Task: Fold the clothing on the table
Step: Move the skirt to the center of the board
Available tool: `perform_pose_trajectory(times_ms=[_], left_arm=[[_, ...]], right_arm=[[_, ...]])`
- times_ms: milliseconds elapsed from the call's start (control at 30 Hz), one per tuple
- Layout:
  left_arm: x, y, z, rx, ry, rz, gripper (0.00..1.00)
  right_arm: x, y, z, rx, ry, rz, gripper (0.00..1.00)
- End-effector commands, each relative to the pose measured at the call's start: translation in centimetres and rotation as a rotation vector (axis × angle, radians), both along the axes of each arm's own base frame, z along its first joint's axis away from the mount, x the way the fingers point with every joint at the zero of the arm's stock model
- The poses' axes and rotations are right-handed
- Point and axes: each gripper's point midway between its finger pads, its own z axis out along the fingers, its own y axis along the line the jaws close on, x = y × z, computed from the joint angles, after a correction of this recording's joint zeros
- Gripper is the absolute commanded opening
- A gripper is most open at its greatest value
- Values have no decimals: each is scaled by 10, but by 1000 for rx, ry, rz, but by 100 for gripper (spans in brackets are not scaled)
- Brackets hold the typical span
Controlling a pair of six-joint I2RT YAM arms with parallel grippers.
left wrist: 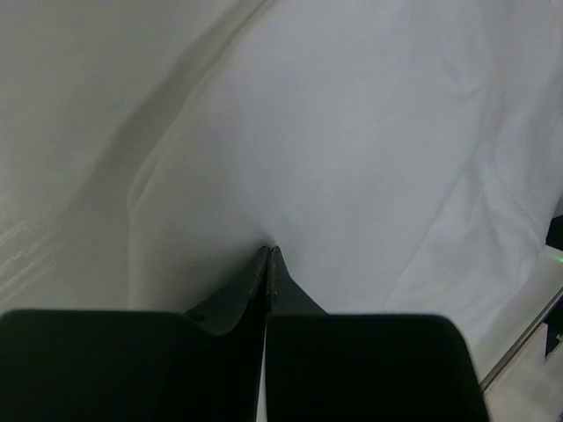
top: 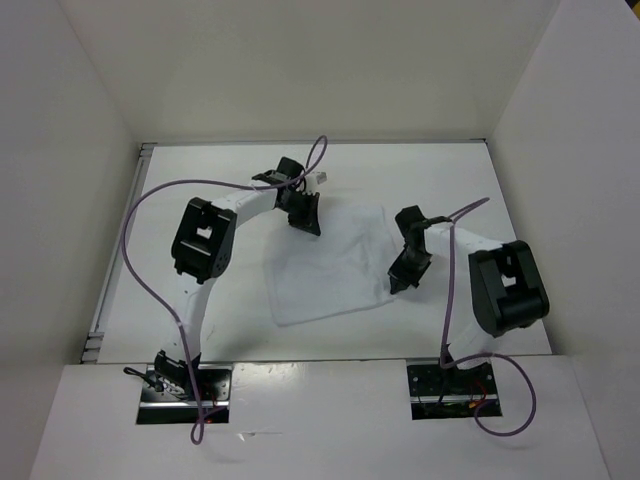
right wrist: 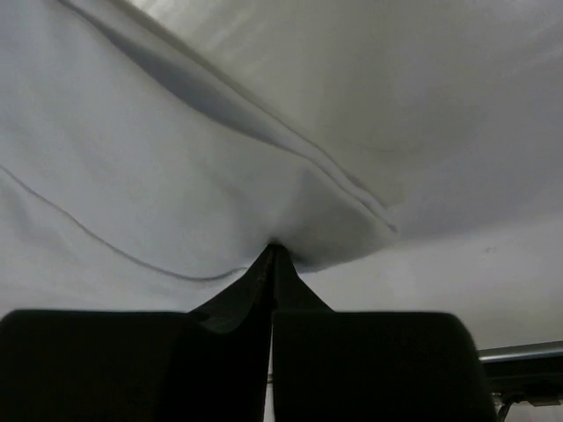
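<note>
Table (top: pixel 400 170) white | clothing (top: pixel 325 270) flat, wrinkled | left fingers (left wrist: pixel 262 274) clamped on its far edge | right fingers (right wrist: pixel 264 281) clamped on its right edge

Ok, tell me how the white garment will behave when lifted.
The clothing will probably drape limply: it creases and puckers at the shut left gripper and right gripper. Likely light, being thin. It may sag between them.
</note>
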Motion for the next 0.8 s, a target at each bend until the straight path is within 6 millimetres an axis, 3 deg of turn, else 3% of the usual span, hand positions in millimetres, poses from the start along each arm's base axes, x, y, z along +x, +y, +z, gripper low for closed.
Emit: perform_pose_trajectory(times_ms=[0,33,100,133,167,233,267,300,367,400,433,467,500,533,600,633,667,767], left_arm=[[-4,13,-6,36,25,105,0],[-14,25,-16,54,67,143,0],[-27,32,-12,40,108,205,0],[-47,46,-27,62,172,234,0],[-60,50,-30,70,206,250,0],[-80,58,-22,67,240,303,0],[-109,68,-36,98,305,315,0],[-117,66,-22,78,292,326,0],[-136,69,-15,88,302,337,0],[-140,71,7,68,281,345,0],[-133,73,21,70,242,371,0],[-127,74,37,61,198,382,4],[-118,78,64,38,133,403,45],[-100,77,90,5,57,413,56],[-80,86,116,-36,-24,437,61],[-71,91,124,-39,-60,451,69],[-52,102,130,-28,-114,484,69],[-23,127,100,88,-124,548,71]], right_arm=[[50,3,-2,-45,-103,4,0],[57,1,-6,-65,-101,14,0],[85,2,-10,-100,-117,31,0],[96,2,-10,-111,-130,29,0],[122,7,2,-112,-186,33,0],[145,3,-2,-144,-194,41,0],[173,8,16,-145,-265,42,0],[183,8,21,-152,-290,53,0],[203,12,45,-150,-353,96,1],[205,9,59,-168,-384,105,5],[205,13,90,-157,-456,126,12],[198,10,96,-166,-471,159,28],[195,10,105,-157,-496,181,39],[183,16,115,-111,-519,215,50],[178,11,112,-95,-514,251,57],[177,10,109,-67,-509,261,57],[179,3,101,-67,-487,264,58],[187,1,86,-24,-479,301,58]])
